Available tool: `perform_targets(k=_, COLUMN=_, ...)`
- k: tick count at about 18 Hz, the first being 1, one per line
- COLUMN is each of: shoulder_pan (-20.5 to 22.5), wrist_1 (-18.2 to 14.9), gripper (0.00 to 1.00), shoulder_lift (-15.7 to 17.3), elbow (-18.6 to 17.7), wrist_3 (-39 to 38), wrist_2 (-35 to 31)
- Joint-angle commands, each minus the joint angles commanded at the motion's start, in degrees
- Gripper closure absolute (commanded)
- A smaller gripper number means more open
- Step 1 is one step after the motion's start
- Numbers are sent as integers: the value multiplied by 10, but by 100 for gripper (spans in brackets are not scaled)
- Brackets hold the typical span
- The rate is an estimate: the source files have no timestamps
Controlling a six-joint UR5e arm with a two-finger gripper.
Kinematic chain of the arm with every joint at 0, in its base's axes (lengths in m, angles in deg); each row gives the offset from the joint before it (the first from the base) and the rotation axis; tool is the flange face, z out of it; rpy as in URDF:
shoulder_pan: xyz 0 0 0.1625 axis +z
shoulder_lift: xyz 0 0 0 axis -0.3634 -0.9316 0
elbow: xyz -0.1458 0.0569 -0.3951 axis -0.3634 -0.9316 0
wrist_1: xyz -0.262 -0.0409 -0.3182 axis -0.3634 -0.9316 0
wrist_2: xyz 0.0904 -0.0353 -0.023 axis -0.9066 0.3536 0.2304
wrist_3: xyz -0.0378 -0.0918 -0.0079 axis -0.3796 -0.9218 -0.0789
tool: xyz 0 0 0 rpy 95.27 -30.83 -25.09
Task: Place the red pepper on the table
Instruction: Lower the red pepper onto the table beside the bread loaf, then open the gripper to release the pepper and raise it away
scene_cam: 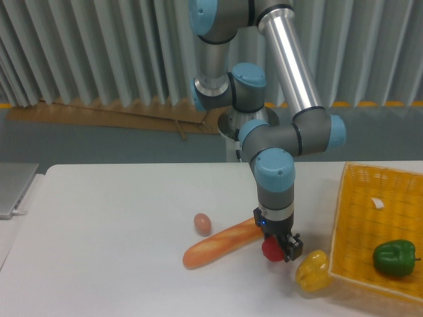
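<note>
One object is held at this moment: the red pepper (pixel 271 249), pinched between the fingers of the gripper (pixel 277 249) just right of the frame's centre, low over the table (pixel 99 231). Whether the pepper touches the tabletop cannot be told. The long bread roll (pixel 221 242) lies immediately to the left, its right end very near the pepper, and the yellow pepper (pixel 312 271) sits just to the lower right. Release should be made only once contact with the surface is judged firm. The fingers should be opened slowly and the arm lifted straight up, so that neither neighbour is nudged and rolling is limited.
</note>
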Motion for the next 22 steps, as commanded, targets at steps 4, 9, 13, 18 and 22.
perform_targets(k=4, shoulder_pan=0, wrist_1=0, gripper=0, shoulder_lift=0, elbow=0, wrist_3=-3, wrist_2=-1)
perform_targets(k=9, shoulder_pan=-2, wrist_1=6, gripper=0, shoulder_lift=3, elbow=-3, wrist_3=-5, wrist_2=-1)
perform_targets(k=13, shoulder_pan=-4, wrist_1=8, gripper=0, shoulder_lift=6, elbow=-4, wrist_3=-5, wrist_2=0)
perform_targets(k=18, shoulder_pan=-4, wrist_1=3, gripper=0, shoulder_lift=32, elbow=-4, wrist_3=-1, wrist_2=-2)
perform_targets(k=22, shoulder_pan=-4, wrist_1=-24, gripper=0, shoulder_lift=65, elbow=-3, wrist_3=3, wrist_2=-3)
